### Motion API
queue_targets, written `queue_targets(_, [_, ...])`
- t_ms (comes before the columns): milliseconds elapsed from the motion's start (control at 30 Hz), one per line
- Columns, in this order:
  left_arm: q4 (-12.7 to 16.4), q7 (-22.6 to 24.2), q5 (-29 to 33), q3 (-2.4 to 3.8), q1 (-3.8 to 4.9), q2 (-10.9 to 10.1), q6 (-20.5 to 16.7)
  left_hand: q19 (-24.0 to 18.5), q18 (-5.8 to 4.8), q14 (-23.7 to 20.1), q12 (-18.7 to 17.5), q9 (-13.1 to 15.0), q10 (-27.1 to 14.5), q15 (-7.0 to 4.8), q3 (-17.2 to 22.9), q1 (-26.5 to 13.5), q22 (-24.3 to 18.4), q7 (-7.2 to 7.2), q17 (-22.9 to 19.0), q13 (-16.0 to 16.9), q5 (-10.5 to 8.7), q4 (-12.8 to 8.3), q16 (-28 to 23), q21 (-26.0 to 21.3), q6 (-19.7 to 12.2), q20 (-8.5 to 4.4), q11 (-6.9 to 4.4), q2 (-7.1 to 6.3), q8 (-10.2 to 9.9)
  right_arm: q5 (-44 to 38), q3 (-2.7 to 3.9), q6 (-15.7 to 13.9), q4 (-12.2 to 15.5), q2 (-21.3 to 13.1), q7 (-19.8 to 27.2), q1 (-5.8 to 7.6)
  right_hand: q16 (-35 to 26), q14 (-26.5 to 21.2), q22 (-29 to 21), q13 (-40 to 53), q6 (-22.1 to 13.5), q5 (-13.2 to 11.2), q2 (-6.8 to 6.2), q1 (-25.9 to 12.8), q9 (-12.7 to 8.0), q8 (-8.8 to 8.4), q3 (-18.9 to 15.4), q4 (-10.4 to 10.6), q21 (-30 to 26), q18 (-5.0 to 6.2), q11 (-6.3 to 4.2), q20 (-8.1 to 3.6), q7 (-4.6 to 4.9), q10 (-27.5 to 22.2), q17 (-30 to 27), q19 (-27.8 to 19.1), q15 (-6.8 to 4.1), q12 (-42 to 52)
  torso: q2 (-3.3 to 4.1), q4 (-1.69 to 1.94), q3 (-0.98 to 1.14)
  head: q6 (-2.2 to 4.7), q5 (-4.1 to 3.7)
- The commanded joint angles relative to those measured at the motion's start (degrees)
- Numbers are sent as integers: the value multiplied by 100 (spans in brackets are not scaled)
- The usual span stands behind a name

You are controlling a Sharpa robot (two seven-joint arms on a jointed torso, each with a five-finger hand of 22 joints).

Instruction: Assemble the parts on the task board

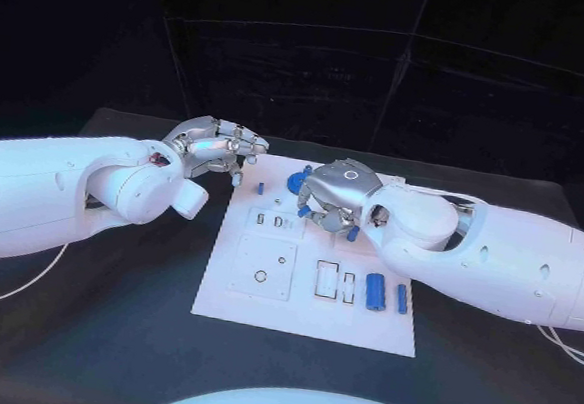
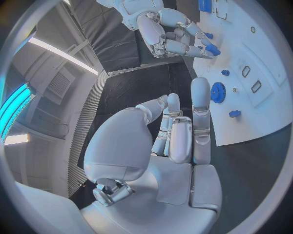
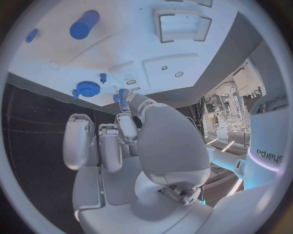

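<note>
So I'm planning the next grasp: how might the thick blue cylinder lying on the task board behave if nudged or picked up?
The thick blue cylinder lies on its side on the flat task board, so a sideways nudge would probably roll it, perhaps against the slimmer blue pin beside it. It looks rigid and smooth, likely light but somewhat slippery to pinch.

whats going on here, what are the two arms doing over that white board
The robot is assembling small blue parts on the white task board. Its right robot hand is over the board's far end and pinches a small blue part at its fingertips. The left robot hand hovers at the board's far left corner, holding nothing. A blue gear stands nearby; two blue cylinders lie nearer the robot.
</note>
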Motion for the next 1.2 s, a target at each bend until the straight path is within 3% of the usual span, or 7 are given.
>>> queue_targets(33, [17, 20, 16, 5, 10, 11, 7, 42, 73, 17, -1, -8, -45, 53, -30, -27, 2, 12, 6, -5, -31, -11, 12, -8, -17, 12, -6, 25, -27, 78, 0, 506, -115, 119, 369, 27, 18, 541, 5, -7, -26, 40, -6, -2, -5, 12, -40, 2, 23, -106, -25, -48, -2, -1, 1186, -10, -39, 1, 3, 1, 0, -9, 15])
queue_targets(467, [-15, 42, 16, 6, 13, 30, -5, 42, 73, 17, -1, -8, -45, 53, -30, -27, 2, 12, 6, -5, -31, -11, 12, -8, -17, 12, -6, 25, -27, 109, -6, 945, -467, 482, 685, 43, 28, 544, 2, -32, -72, 116, -15, 0, -20, -8, -110, -18, 19, -106, -19, -44, 11, -34, 1202, -14, -27, -33, -1, -7, 14, -36, 80])
queue_targets(967, [-29, 48, 16, 6, 13, 43, 3, 45, 73, 19, -2, -12, -53, 53, -33, -24, 2, 14, 8, -12, -31, -12, 14, -9, -21, 13, -4, 26, -24, 5, -12, 632, -777, 694, 812, 36, 50, 552, 16, -34, -91, 138, -12, 8, -27, -17, -128, -28, 27, -109, -15, -40, 17, -41, 1237, -8, -21, -38, -1, -17, 17, -37, 118])
queue_targets(1200, [-40, 44, 16, 6, 13, 56, 17, 45, 73, 19, -2, -12, -53, 53, -33, -24, 2, 14, 8, -12, -31, -12, 14, -9, -21, 13, -4, 26, -24, -1, -14, 684, -967, 797, 967, 14, 52, 553, 9, -43, -124, 152, -12, 16, -37, -36, -149, -41, 22, -107, -7, -34, 27, -55, 1240, -12, -14, -51, 0, -15, 15, -27, 127])
